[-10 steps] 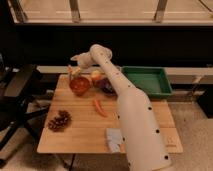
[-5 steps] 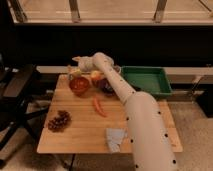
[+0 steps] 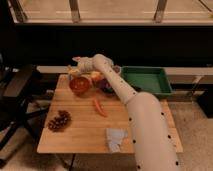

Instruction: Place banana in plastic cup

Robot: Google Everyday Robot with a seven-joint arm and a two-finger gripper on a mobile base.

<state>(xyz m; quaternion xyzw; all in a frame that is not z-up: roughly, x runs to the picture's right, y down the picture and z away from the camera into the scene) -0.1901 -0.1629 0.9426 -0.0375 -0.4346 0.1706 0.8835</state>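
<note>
**Hovering near the banana**

The gripper hovered at the upper left of the frame; its grip could not be told. The pale banana seemed to lie just beneath it, behind the red-orange bowl. The plastic cup could not be made out, so a slow, centred, vertical descent looked wisest.

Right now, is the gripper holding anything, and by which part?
Cannot be told. The gripper hangs just behind the red-orange bowl; a pale-yellow shape at its tip may be the banana.
</note>
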